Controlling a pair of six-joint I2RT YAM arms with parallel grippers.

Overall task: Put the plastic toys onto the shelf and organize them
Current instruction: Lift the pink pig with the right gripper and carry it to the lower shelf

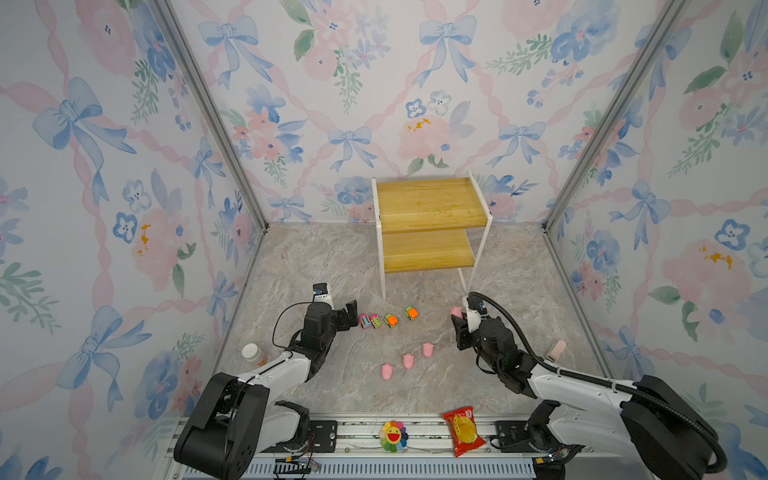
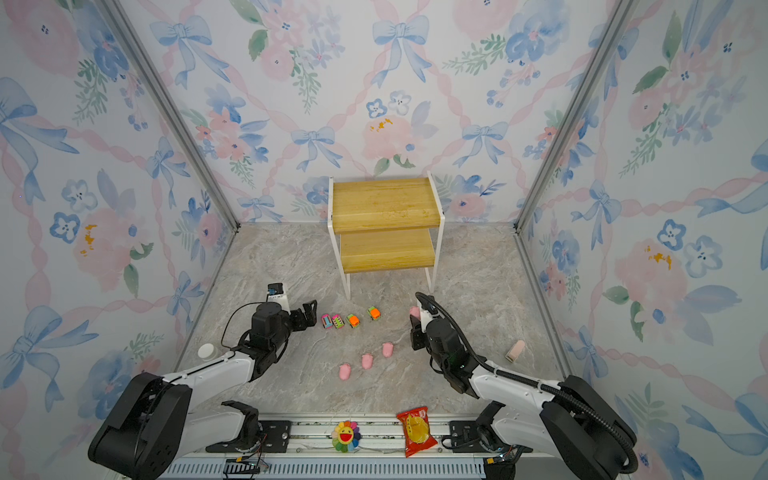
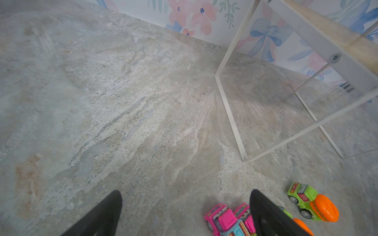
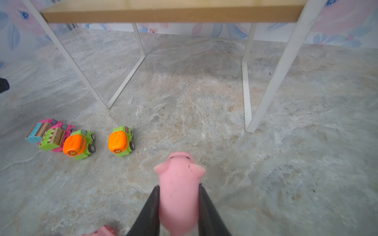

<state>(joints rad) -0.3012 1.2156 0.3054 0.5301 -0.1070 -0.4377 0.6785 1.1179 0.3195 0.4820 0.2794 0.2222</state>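
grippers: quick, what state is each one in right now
Left gripper: open, holding nothing.
Right gripper: closed on a pink pig.

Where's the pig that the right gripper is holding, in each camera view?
A top view: pig right of centre, in the right gripper, just below the shelf.
A top view: same spot, slightly further left.
Left wrist: not in it.
Right wrist: low centre, between the fingers.
Shared landmark: the white shelf leg nearest the pig.
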